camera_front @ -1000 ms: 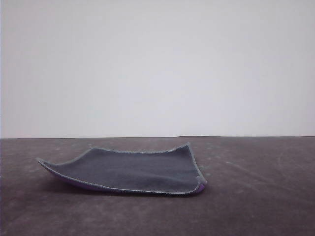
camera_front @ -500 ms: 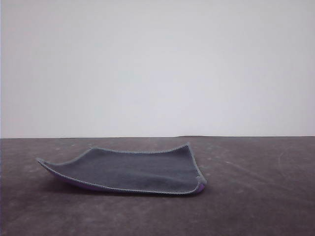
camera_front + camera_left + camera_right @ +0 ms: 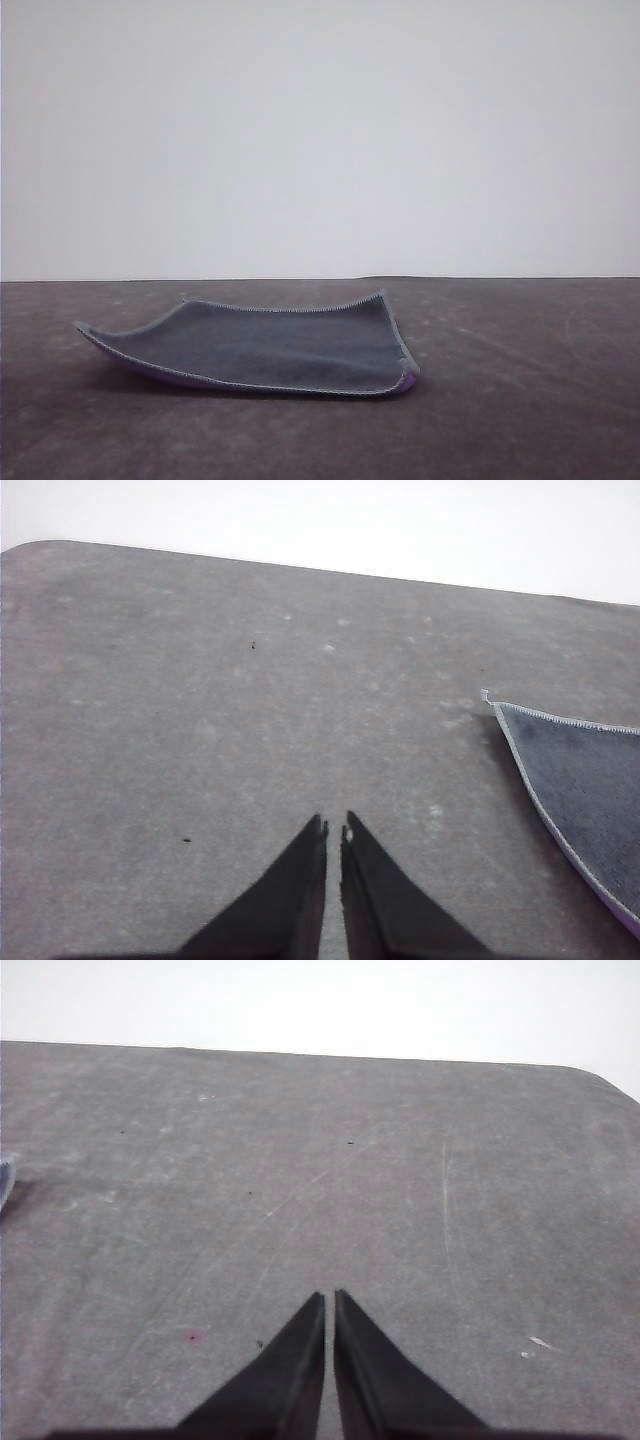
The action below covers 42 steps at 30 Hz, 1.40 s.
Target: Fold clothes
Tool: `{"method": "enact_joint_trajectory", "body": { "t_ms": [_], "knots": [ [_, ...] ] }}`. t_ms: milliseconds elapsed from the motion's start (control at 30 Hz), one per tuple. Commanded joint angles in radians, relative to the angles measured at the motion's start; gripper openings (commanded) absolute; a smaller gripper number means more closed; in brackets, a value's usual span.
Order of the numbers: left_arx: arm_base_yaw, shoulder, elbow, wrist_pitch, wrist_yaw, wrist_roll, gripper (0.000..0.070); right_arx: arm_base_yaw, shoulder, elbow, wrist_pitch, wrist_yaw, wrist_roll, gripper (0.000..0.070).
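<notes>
The cloth [image 3: 265, 352] lies spread out on the dark grey table [image 3: 520, 400], a little left of the middle in the front view. Its dark grey face is up, and a pale stitched edging runs all round it. It does not lie quite flat: the far right corner and the left corner curl up off the surface, and the near edge lifts enough to show a strip of bright purple underside, clearest at the near right corner. The weave looks soft and slightly fuzzy. A faint shadow sits under the raised left side.

In the left wrist view, one pointed corner of the cloth [image 3: 585, 780] shows with the same pale edging and a thin line of purple along its lower rim. The left gripper [image 3: 333, 830] hangs over bare table, apart from the cloth. Its two black fingers [image 3: 300, 890] are drawn together with only a narrow slit between the tips, and they grip nothing.

In the right wrist view, the right gripper [image 3: 329, 1300] hangs over the scuffed table [image 3: 450, 1160] as well. Its black fingers [image 3: 295, 1370] are pressed nearly together, a thin gap running between them, with nothing held. A small sliver of the cloth's edge [image 3: 5, 1180] shows at the border of this view, well apart from the fingertips.
</notes>
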Motion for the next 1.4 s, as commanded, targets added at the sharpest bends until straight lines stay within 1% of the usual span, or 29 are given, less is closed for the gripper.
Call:
{"method": "enact_joint_trajectory", "body": {
  "t_ms": [0,167,267,333,467,533,600,733,867,967,1167,1300,1367],
  "knots": [
    [0.002,0.000,-0.018,-0.005,-0.003,0.006,0.0016,-0.001,-0.001,-0.003,0.012,0.002,0.018,0.0011],
    [0.002,0.000,-0.018,-0.006,-0.003,0.003,0.0016,-0.001,-0.001,-0.003,0.011,0.001,0.023,0.0011],
    [0.002,0.000,-0.018,-0.006,-0.003,-0.019,0.0016,-0.001,-0.001,-0.003,0.010,0.001,0.028,0.0011],
    [0.002,0.000,-0.018,-0.006,-0.003,-0.045,0.0016,-0.001,-0.001,-0.003,0.010,-0.001,0.041,0.0011],
    [0.002,0.000,-0.016,-0.008,0.008,-0.060,0.0015,-0.001,-0.001,0.001,0.011,-0.033,0.090,0.0010],
    [0.002,0.000,-0.004,-0.004,0.026,-0.091,0.0014,0.000,0.000,0.020,0.010,-0.054,0.129,0.0007],
    [0.000,0.004,0.020,-0.005,0.043,-0.109,0.0012,0.001,0.007,0.049,0.009,-0.057,0.153,0.0006],
    [-0.003,0.064,0.127,-0.012,0.043,-0.129,0.0013,0.002,0.092,0.154,-0.017,-0.082,0.165,0.0006],
    [-0.003,0.213,0.280,0.003,0.043,-0.153,0.0013,0.003,0.254,0.278,-0.019,-0.103,0.209,0.0006],
    [-0.005,0.375,0.417,0.002,0.056,-0.150,0.0012,0.004,0.410,0.395,-0.020,-0.122,0.211,0.0006],
    [-0.019,0.722,0.667,-0.015,0.150,-0.072,0.0013,0.004,0.727,0.635,-0.023,-0.241,0.192,0.0006],
    [-0.028,0.923,0.772,-0.014,0.182,-0.031,0.0013,0.009,0.910,0.776,-0.046,-0.323,0.176,0.0006],
    [-0.028,1.009,0.806,-0.014,0.200,-0.023,0.0013,0.016,0.986,0.827,-0.054,-0.346,0.172,0.0006]
  ]
}}
